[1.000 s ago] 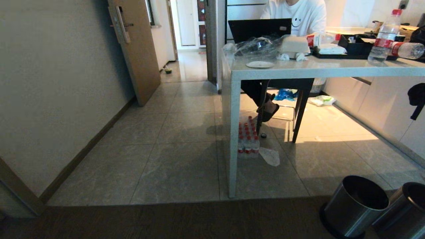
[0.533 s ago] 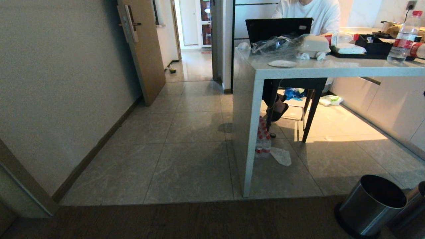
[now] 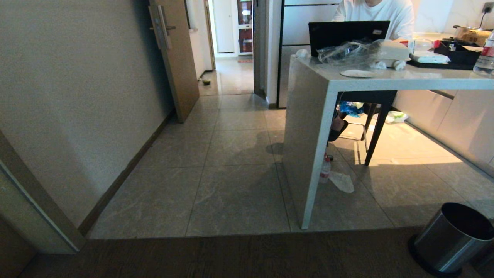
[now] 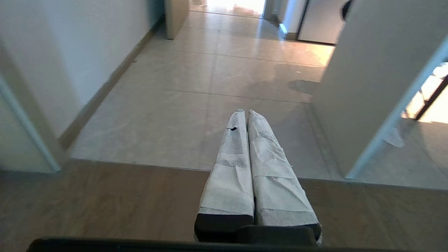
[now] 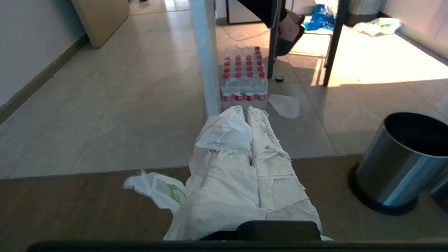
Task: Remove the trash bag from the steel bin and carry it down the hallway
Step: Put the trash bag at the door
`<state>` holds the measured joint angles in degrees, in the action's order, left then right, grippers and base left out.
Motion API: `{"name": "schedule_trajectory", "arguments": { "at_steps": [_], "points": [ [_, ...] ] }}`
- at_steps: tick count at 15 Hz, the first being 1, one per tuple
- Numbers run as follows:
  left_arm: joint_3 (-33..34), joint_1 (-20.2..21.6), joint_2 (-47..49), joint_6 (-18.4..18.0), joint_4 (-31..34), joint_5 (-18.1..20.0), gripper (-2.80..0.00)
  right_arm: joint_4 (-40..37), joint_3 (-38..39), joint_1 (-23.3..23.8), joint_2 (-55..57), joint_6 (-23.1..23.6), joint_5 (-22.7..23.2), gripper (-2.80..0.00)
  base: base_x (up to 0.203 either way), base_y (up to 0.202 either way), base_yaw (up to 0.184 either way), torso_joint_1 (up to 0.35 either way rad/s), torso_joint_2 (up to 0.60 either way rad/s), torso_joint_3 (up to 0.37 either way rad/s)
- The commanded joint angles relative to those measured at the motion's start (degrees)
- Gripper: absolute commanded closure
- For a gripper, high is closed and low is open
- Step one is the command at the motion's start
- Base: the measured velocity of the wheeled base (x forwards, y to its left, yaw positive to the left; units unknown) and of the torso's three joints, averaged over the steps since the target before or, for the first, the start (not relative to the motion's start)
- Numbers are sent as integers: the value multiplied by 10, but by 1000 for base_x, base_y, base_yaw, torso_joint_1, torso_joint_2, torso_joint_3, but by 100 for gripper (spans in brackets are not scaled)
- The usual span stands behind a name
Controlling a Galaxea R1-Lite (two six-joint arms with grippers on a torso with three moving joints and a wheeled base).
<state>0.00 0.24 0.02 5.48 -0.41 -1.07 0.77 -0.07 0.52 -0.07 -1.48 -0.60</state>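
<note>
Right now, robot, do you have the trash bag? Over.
Right gripper shut on the trash bag. Left gripper shut, empty. Steel bin empty at right. Table leg close ahead.

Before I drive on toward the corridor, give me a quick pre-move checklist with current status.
1. Thin white plastic trash bag pinched in the shut right gripper: ok.
2. Bag out of the round steel bin, whose visible inside looks dark and empty: ok.
3. Left gripper shut, holding nothing: ok.
4. Tiled floor toward the open brown door free of obstacles: ok.
5. Clearance from the white table's leg: cannot tell.
</note>
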Motion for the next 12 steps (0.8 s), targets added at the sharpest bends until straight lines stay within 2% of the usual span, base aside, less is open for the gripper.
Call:
{"name": "schedule_trajectory", "arguments": {
  "at_steps": [1,12],
  "points": [
    [1,0,0,1,0,-1,0,0,0,0,-1,0,0,0,0,196,3,2,-1,4],
    [1,0,0,1,0,-1,0,0,0,0,-1,0,0,0,0,191,1,2,3,2]
  ]
}}
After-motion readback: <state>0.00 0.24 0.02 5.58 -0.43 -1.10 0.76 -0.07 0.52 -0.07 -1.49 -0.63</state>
